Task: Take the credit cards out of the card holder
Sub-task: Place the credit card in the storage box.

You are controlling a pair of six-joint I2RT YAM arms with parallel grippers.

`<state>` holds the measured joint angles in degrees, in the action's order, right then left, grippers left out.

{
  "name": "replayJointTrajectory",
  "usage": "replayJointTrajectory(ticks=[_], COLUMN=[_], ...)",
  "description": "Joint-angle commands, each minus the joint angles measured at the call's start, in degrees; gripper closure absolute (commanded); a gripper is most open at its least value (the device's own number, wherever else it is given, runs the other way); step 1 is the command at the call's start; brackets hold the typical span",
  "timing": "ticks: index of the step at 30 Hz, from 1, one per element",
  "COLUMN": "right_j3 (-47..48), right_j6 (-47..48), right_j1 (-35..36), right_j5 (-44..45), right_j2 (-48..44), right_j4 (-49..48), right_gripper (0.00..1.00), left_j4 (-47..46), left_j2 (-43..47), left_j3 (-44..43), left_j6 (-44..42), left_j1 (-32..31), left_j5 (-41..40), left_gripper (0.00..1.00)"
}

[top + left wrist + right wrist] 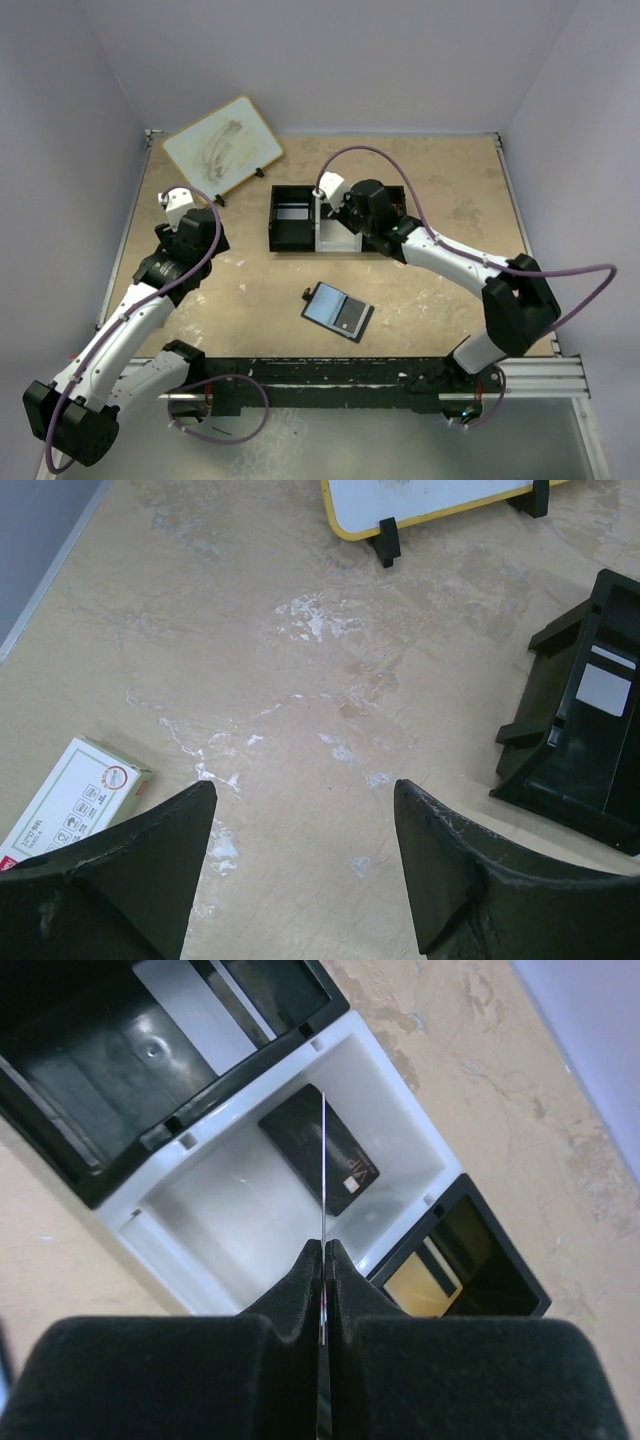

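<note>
Both arms are built of white tubular links joined by chunky black joint housings. The left arm [130,320] and the right arm [460,265] each trail a purple cable [575,268] that loops free of the body. Each also has a small white camera block [178,203] at the wrist. Their black bases are bolted to a dark rail [330,380] along the near edge of the tabletop. The left jaws are matte black wedges with scuffed, whitish edges. The right jaws are black and soft-looking.

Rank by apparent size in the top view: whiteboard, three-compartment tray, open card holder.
1-2. tray and whiteboard: look alike; the right arm hides part of the tray, so unranked.
3. card holder, clearly smallest.
</note>
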<state>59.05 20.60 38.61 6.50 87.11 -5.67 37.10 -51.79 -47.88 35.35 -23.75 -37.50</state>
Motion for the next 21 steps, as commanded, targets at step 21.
replayJointTrajectory(ticks=[21], right_j3=[17.73], right_j6=[21.85], right_j1=[-4.29], right_j5=[1.95], right_j2=[21.92], right_j4=[2.43], right_gripper=[1.0], left_j4=[-1.94], left_j2=[1.07], left_j3=[-0.02], left_j6=[-1.44], left_j1=[0.19], left_j5=[-4.05], left_gripper=[0.29])
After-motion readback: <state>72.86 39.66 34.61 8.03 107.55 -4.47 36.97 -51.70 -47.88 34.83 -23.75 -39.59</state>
